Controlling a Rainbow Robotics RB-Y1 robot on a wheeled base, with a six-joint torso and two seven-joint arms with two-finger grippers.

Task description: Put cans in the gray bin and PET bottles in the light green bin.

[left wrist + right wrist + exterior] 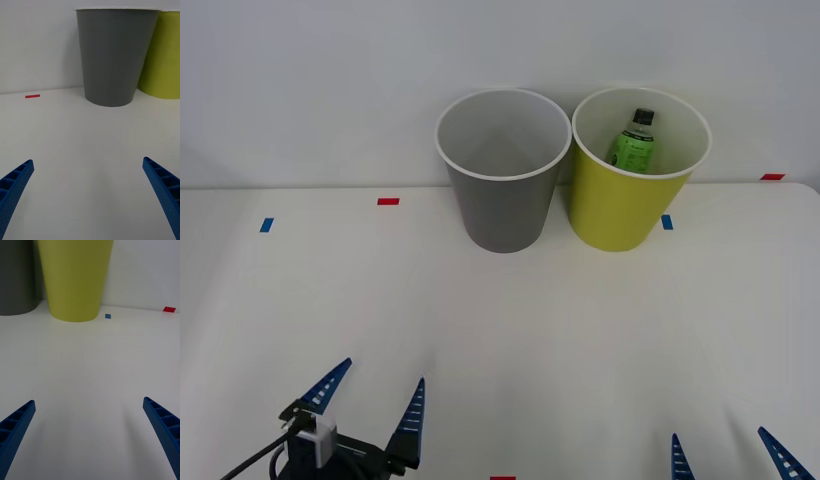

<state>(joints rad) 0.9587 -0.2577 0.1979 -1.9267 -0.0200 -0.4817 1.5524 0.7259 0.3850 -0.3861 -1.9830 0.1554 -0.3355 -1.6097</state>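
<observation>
The gray bin [502, 190] stands at the back of the white table, and nothing shows inside it. Right beside it is the light green bin [630, 200], with the PET bottle [635, 140] standing inside, green label and black cap visible inside the rim. My left gripper [370, 400] is open at the near left edge of the table, far from both bins. Near the front right edge, my right gripper [730, 455] is open too. The gray bin [116, 56] faces the left wrist camera; the light green bin [75, 277] faces the right wrist camera. No cans are in view.
Small red tape marks [388, 201] and blue tape marks [266, 225] dot the table [510, 330]. A white wall rises right behind the bins. A wide stretch of bare tabletop lies between the grippers and the bins.
</observation>
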